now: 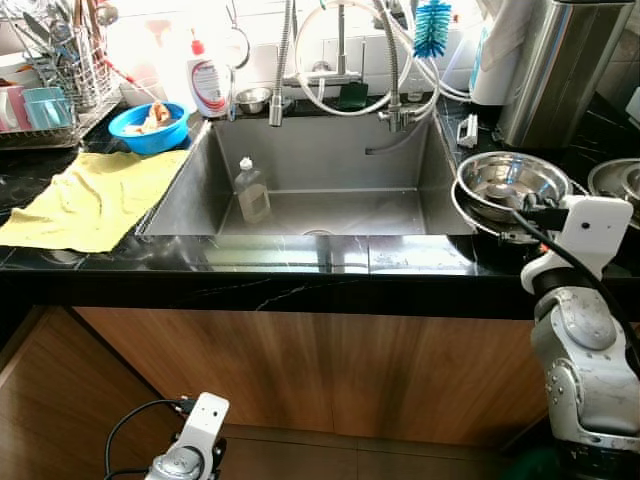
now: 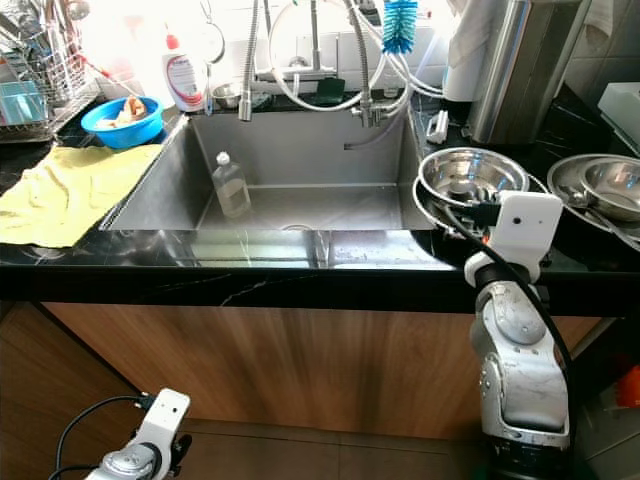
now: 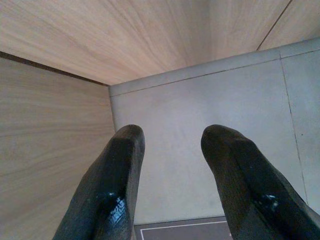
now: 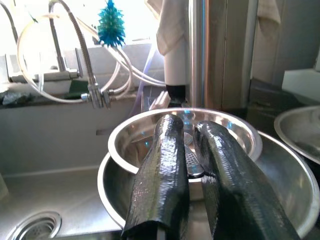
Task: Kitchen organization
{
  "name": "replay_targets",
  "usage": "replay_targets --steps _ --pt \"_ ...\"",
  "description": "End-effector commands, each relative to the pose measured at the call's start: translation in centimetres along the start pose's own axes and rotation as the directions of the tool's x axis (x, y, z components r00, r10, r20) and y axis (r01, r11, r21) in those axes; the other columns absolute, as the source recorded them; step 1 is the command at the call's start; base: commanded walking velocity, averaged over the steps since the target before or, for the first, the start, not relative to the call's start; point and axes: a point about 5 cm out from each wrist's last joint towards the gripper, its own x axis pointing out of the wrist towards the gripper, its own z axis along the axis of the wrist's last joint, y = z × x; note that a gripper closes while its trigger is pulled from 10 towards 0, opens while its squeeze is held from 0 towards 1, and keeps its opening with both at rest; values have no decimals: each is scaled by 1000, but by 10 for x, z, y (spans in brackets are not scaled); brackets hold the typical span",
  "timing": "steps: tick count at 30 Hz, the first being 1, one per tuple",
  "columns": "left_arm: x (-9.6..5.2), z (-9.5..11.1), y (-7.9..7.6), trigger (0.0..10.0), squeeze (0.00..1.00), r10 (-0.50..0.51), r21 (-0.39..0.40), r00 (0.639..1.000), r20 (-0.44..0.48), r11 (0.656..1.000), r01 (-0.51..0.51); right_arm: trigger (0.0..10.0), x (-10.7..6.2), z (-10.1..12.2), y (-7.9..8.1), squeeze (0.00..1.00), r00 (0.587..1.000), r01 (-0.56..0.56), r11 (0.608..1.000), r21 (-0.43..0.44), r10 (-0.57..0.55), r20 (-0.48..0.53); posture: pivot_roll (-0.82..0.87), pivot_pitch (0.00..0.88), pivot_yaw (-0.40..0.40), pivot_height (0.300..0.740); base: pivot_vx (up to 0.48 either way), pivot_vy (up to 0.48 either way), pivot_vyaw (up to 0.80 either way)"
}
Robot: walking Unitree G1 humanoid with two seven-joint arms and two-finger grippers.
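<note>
Two arms, in very different poses. Nearest and lowest, the left arm hangs idle by the wooden cabinet front (image 1: 300, 375), its left gripper (image 3: 172, 150) pointing at the pale floor with the rubbery black fingers spread and nothing between them. The right arm is bent up at the counter's edge, silver shell and white wrist block level with the glossy black marble counter (image 1: 300, 262). Its right gripper (image 4: 192, 131) reaches over the rim of two nested steel bowls (image 4: 150, 155), polished and round, that sit on the counter just right of the sink. The fingers lie close together with a narrow slit between them, tips over the inner bowl; whether they pinch its rim I can't quite make out.

Beyond the counter edge lies the brushed-steel sink (image 1: 190, 180), a clear plastic bottle (image 1: 251, 190) standing upright in its basin. A crumpled yellow cloth (image 1: 95, 200) drapes the counter to the left, a blue bowl (image 1: 148, 128) behind it. Farther back, coiled faucet hoses (image 1: 340, 60) and a blue bristle brush (image 1: 432, 28).
</note>
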Motion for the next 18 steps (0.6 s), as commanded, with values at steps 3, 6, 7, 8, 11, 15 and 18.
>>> replay_targets --steps 3,6,7,8,11,15,18 --pt "-1 -4 6 10000 0 13 12 1000 -24 1000 -12 10000 2 19 6 0 995 -20 999 -29 23 102 -136 0 99 740 0 0 0" --pt "-1 -4 6 10000 0 13 12 1000 -24 1000 -13 10000 2 22 8 0 993 -23 999 -42 28 112 -136 0 99 740 0 0 0" --pt "-1 -4 6 10000 0 13 12 1000 -24 1000 -12 10000 2 23 8 0 993 -21 998 -54 28 117 -138 0 99 740 0 0 0" --pt "-1 -4 6 10000 0 12 12 1000 -24 1000 -12 10000 2 23 8 0 992 -20 998 -61 27 120 -138 0 99 740 0 0 0" --pt "-1 -4 6 10000 0 12 10 1000 -23 1000 -12 10000 3 27 8 0 989 -7 996 -87 20 143 -136 0 98 740 0 0 0" --pt "-1 -3 6 10000 0 14 10 1000 -22 1000 -13 10000 7 37 10 0 980 -18 994 -104 38 195 -138 0 99 740 0 0 0" --pt "-1 -3 6 10000 0 14 9 1000 -21 1000 -14 10000 11 45 19 0 966 -90 987 -130 119 231 -137 0 97 740 0 0 0"
